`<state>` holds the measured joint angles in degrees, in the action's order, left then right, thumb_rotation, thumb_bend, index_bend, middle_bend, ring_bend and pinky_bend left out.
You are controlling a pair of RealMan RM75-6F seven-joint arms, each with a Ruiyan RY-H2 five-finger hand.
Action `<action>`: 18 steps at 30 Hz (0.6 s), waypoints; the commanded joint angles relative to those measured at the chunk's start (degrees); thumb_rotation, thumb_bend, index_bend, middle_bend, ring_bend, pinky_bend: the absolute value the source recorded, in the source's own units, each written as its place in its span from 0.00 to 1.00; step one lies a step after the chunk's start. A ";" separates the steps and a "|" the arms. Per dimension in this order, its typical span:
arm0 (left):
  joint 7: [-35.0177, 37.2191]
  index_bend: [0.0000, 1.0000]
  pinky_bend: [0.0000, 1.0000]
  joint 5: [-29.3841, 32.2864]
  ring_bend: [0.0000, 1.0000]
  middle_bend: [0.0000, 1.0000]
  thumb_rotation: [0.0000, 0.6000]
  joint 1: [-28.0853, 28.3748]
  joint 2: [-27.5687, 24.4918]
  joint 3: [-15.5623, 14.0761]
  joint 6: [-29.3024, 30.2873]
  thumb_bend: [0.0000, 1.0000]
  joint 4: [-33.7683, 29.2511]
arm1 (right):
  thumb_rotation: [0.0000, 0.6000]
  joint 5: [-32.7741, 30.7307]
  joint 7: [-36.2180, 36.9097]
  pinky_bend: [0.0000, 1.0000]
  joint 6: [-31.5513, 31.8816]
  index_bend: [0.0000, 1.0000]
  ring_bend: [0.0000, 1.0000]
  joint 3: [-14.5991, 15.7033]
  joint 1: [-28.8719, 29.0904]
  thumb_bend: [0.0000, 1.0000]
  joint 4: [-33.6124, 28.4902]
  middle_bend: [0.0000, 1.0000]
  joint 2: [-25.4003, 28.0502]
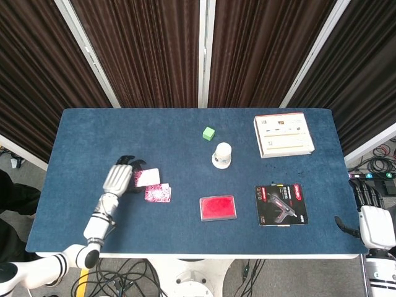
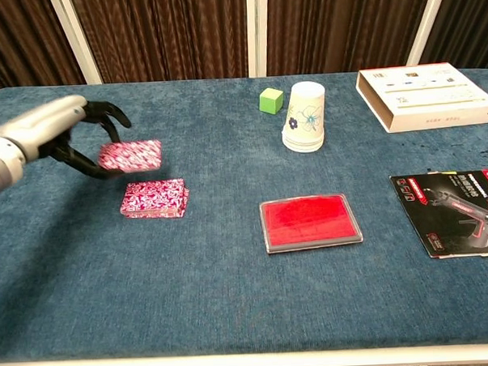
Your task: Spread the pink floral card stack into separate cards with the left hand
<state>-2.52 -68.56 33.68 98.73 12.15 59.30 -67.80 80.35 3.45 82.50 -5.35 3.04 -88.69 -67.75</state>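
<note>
Blue bench (image 1: 93, 142) carrying all items. Left hand (image 2: 60, 134) raised above the surface, fingers (image 2: 103, 112) pinching a single pink card (image 2: 131, 155) (lifted clear of the rest). Pink floral card stack (image 2: 154, 198) lying flat just below and right of that card, near the bench's left side. Right hand (image 1: 376, 226) parked off the right edge; fingers open.
</note>
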 commanded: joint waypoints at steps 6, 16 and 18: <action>4.35 0.28 0.11 1.59 0.13 0.47 1.00 -0.21 -0.86 1.40 -1.91 0.26 8.45 | 1.00 0.11 -0.87 0.00 -0.07 0.00 0.00 0.05 0.14 0.15 -0.66 0.00 0.00; 12.63 0.28 0.11 -0.12 0.13 0.47 1.00 -0.38 3.34 -0.09 -4.82 0.26 18.91 | 1.00 0.09 -2.07 0.00 0.46 0.00 0.00 -0.04 -0.01 0.15 -2.00 0.00 0.63; 13.47 0.28 0.11 -0.40 0.13 0.47 1.00 -0.35 4.12 -0.43 -5.43 0.26 20.29 | 1.00 0.15 -2.19 0.00 0.46 0.00 0.00 0.00 0.00 0.15 -2.07 0.00 0.62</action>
<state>10.06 -68.52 33.36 102.01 12.17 54.51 -48.54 80.49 1.26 82.96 -5.36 3.04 -90.75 -67.13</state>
